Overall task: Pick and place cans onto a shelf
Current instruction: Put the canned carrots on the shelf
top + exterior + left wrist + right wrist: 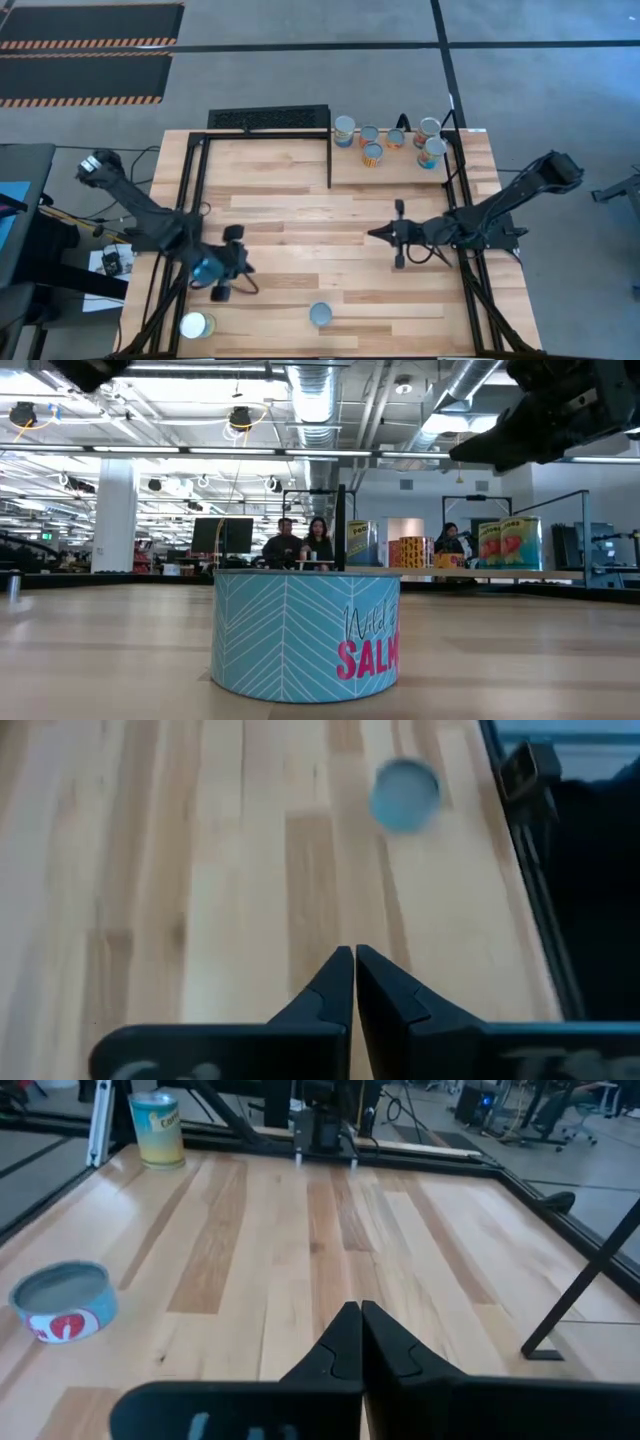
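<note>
Several cans stand upright on the raised shelf at the far right; they also show in the low view. A low blue can stands on its base on the table near the front edge, close in the low view. A tall yellow-white can stands at the front left corner. My left gripper is shut and empty above the table, left of the blue can. My right gripper is shut and empty over the table's middle, pointing left.
Black metal bars frame the table and the shelf's sides. A black grille lies at the far edge. People stand in the room beyond the table. Bare wood lies between the two grippers.
</note>
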